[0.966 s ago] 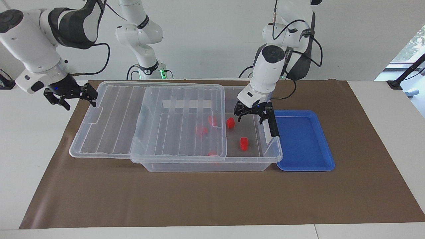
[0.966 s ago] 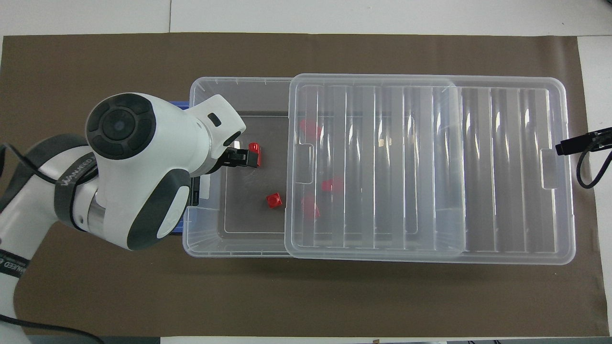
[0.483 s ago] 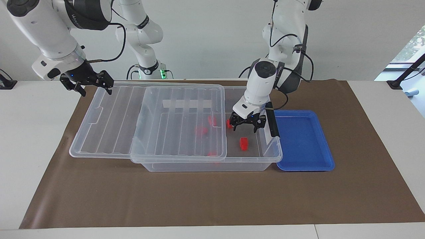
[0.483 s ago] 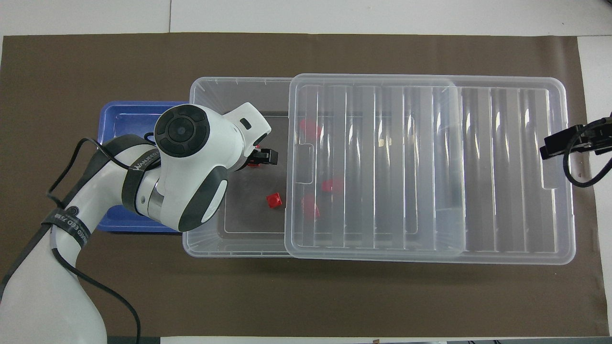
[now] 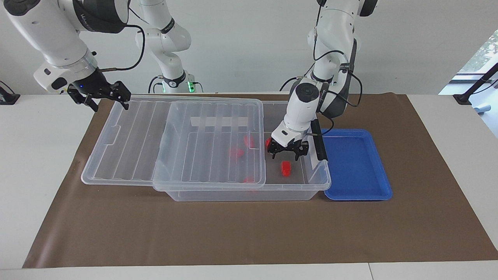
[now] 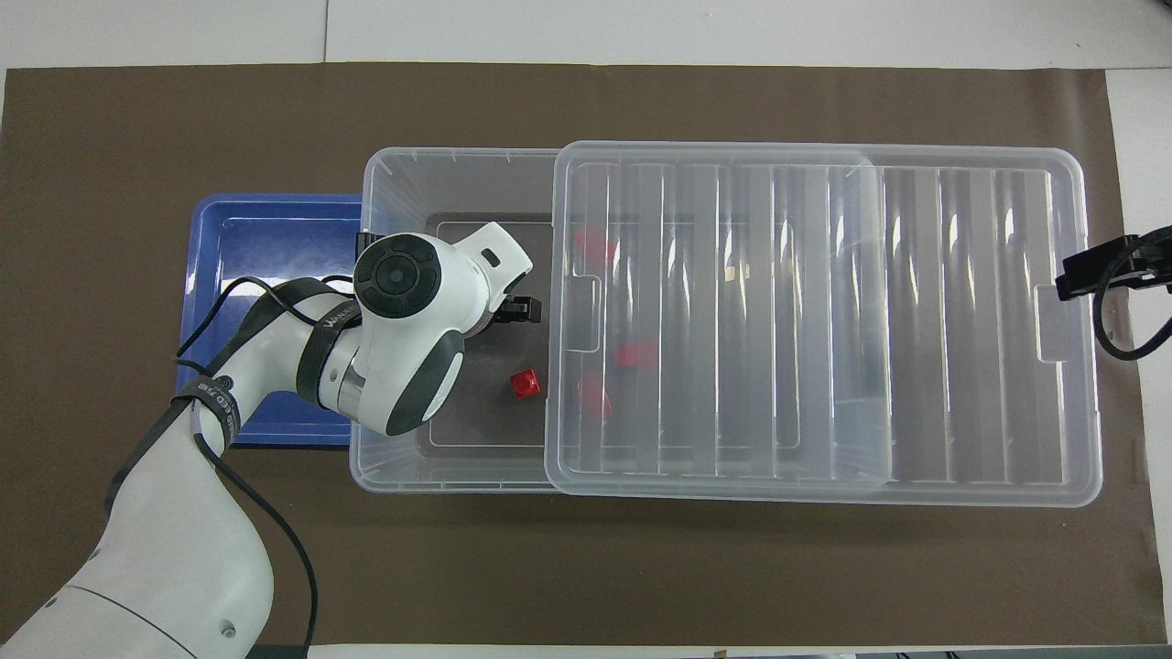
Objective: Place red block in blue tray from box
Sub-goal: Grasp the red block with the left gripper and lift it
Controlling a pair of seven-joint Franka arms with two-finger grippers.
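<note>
Blocks (image 5: pixel 286 168) in the box (image 5: pixel 249 192); tray (image 5: pixel 358 194) just beside it, toward the left arm's end

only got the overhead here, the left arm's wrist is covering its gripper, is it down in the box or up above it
Observer: The left gripper is low inside the uncovered end of the box, fingers open.
Operator: anything at its fingers
Observer: A red block shows right at its finger on the side toward the lid. Whether it sits between the fingers I cannot tell.
Operator: and the right one, just a tip on my edge
Observer: The right gripper waits open, raised at the lid's end toward the right arm's end of the table.
</note>
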